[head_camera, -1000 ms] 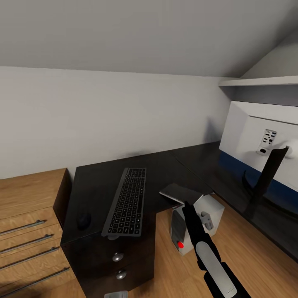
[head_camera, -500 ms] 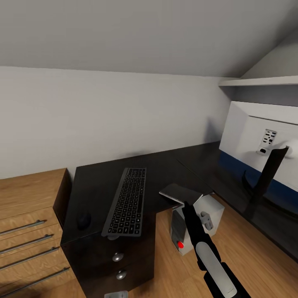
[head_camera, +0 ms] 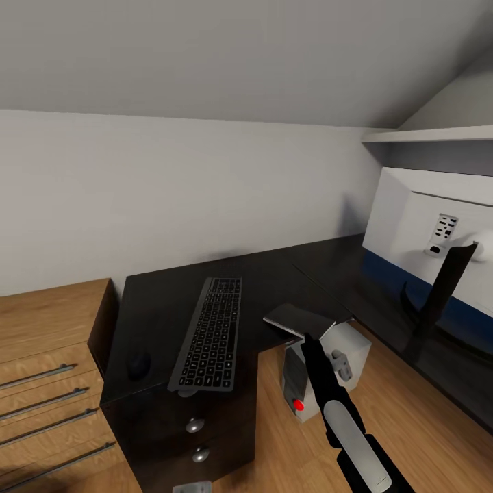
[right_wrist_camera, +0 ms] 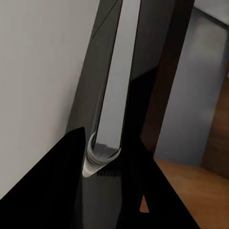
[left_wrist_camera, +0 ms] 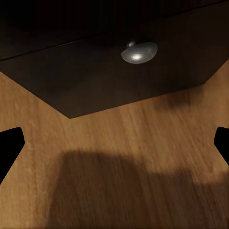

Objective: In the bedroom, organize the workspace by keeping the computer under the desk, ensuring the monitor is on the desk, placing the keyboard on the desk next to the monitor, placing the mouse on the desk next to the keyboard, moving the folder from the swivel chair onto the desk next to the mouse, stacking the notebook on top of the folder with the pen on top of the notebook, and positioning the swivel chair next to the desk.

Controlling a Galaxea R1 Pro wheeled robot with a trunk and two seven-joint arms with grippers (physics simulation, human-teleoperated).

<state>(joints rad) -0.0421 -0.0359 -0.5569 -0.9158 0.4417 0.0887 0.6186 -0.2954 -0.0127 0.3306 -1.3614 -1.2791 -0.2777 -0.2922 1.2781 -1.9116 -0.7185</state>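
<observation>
Nothing's budged since the earlier frames, arm and view both sit the same. Nearest, the right arm (head_camera: 346, 418) reaches up toward the notebook (head_camera: 299, 320), which hangs off the worktop (head_camera: 164, 308) edge just right of the keyboard (head_camera: 209, 332). The right pincer (head_camera: 306, 340) meets the notebook's near edge, and in the wrist view that slim grey slab (right_wrist_camera: 113, 90) runs out from between its black fingers, so it looks clenched on the notebook. The left pincer's finger tips (left_wrist_camera: 10, 143) stand wide apart, released, over the wood floor (left_wrist_camera: 119, 157) facing a drawer knob (left_wrist_camera: 139, 51).

The computer (head_camera: 322, 373) stands on the floor right of the keyboard, below the notebook, red dot facing front. The mouse (head_camera: 138, 365) sits left of the keyboard, near the worktop's front edge. Left of that is a wooden chest (head_camera: 48, 370). Far right of the keyboard, the monitor (head_camera: 428, 233) shows its white back on a black stem.
</observation>
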